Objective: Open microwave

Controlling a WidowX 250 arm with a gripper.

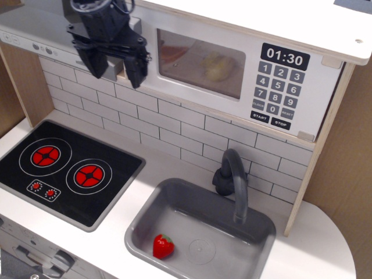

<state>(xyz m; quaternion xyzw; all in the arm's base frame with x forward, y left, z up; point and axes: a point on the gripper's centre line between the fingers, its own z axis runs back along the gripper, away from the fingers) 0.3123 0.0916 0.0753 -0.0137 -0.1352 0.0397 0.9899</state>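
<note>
One microwave, one faucet, one sink — a single strawberry in it — and two red burners, two small knobs.

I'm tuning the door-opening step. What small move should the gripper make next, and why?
Probably close the fingers. The gripper is open in front of the microwave at its left edge, where it hides the handle, and the door looks shut. Whether the fingers straddle the handle can't be told.
</note>
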